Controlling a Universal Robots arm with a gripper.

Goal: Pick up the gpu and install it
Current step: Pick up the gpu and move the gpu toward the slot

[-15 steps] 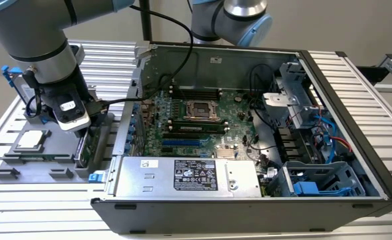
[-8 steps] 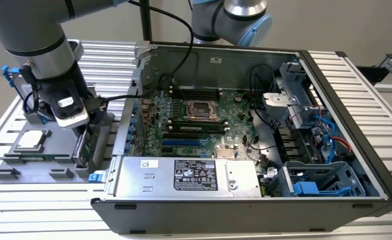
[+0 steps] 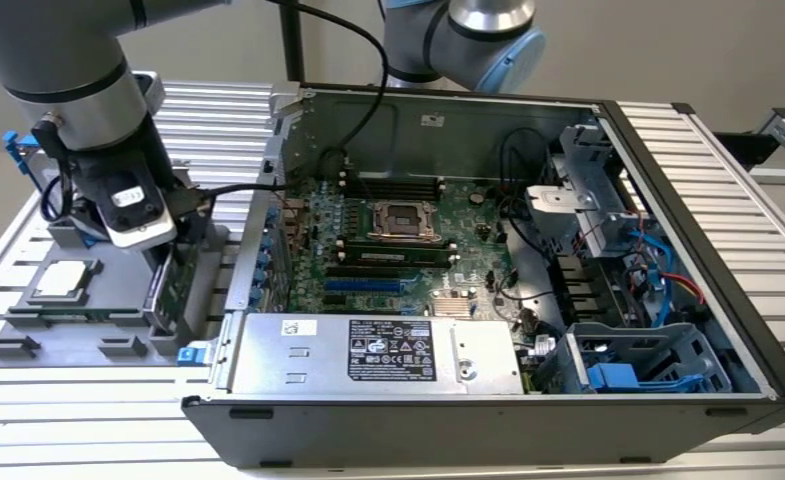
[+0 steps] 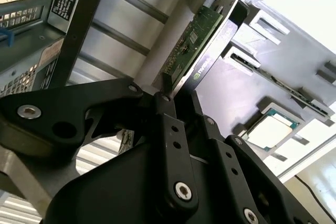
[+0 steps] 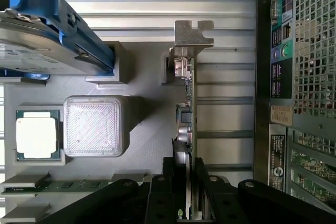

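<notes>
The gpu (image 3: 165,288) stands on edge in a slot of the grey parts tray (image 3: 45,335), at the exterior view's left, beside the open computer case (image 3: 632,130). In the first wrist view the gpu (image 5: 187,103) shows its thin green board and silver end bracket. The second wrist view shows the gpu (image 4: 191,45) with green board on one face and silver shroud on the other. My gripper (image 3: 160,262) comes down on the card from above. In both wrist views the black gripper (image 5: 185,169) (image 4: 167,96) is shut on the gpu's edge, one finger on each face.
A processor chip (image 5: 35,135) and a memory stick (image 5: 68,184) lie in the tray, with a silver hard drive on blue rails (image 5: 47,35) beside them. Inside the case are the motherboard (image 3: 392,230), blue slots (image 3: 363,285), a power supply (image 3: 365,350) and cables.
</notes>
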